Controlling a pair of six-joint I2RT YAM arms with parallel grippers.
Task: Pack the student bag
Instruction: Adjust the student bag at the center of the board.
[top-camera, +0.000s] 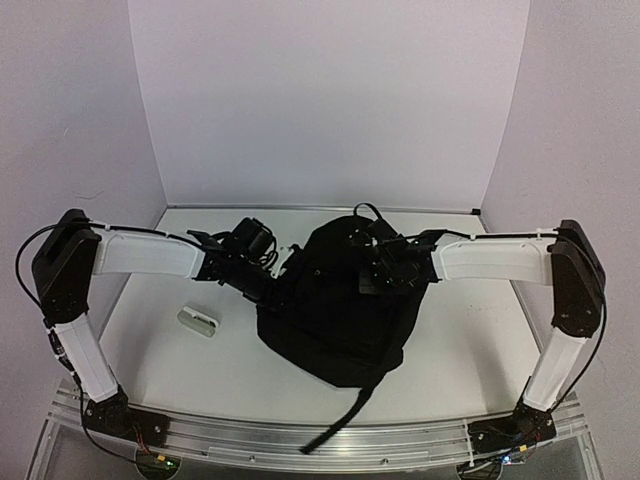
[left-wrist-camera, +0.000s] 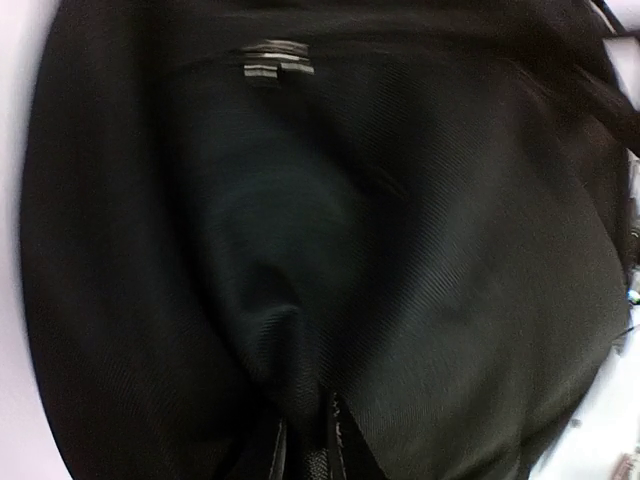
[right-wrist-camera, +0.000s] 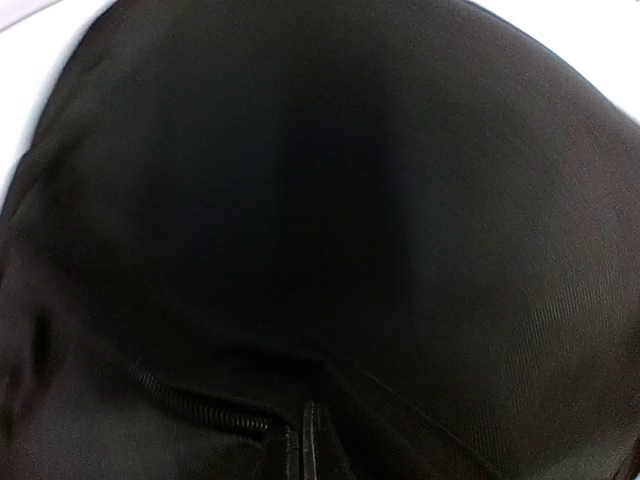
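Note:
The student bag (top-camera: 335, 320), a big black soft backpack, lies in the middle of the table with one strap (top-camera: 350, 415) trailing toward the near edge. My left gripper (top-camera: 272, 288) is at the bag's upper left edge. In the left wrist view, my left gripper (left-wrist-camera: 305, 445) is nearly closed on a raised fold of the bag's black fabric (left-wrist-camera: 290, 330). My right gripper (top-camera: 372, 280) is on the bag's upper right. Seen from the right wrist, my right gripper (right-wrist-camera: 305, 440) has its jaws tight together, pinching the bag's cloth beside a zipper (right-wrist-camera: 200, 405).
A small pale grey-white object (top-camera: 197, 320) lies on the table left of the bag. A white sewn label (left-wrist-camera: 275, 58) shows on the bag's fabric. White walls enclose the table at the back and sides.

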